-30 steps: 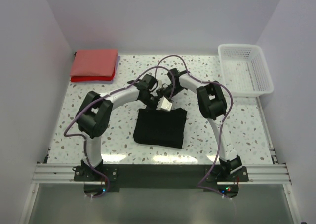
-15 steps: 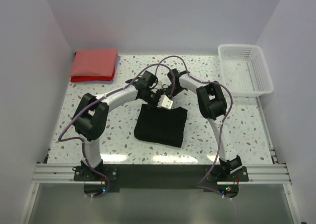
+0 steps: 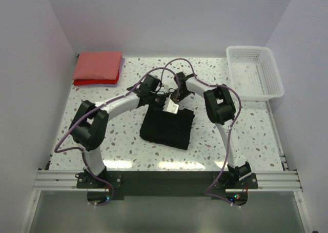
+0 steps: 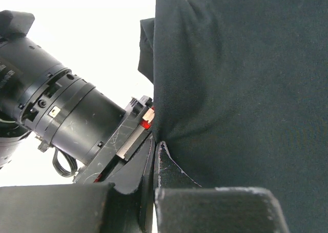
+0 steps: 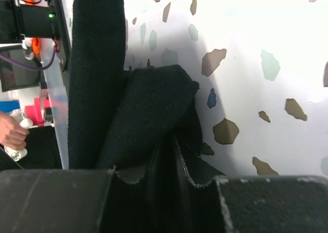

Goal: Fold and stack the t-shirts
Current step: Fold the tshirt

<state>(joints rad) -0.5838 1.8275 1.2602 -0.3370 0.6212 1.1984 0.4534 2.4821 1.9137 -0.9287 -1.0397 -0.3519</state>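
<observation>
1. Done, as far as I can judge: the coral-red t-shirts (image 3: 97, 66) lie folded in a neat pile at the far left corner of the table (image 3: 256, 135)
2. The black t-shirt (image 3: 167, 129) lies mid-table as a compact rectangle, well apart from that pile
3. The left gripper (image 4: 155, 147) and the right gripper (image 5: 171, 140) each pinch its far edge, jaws closed on the cloth
4. Left to do, I reckon: finish this fold and carry the black one onto the pile
</observation>
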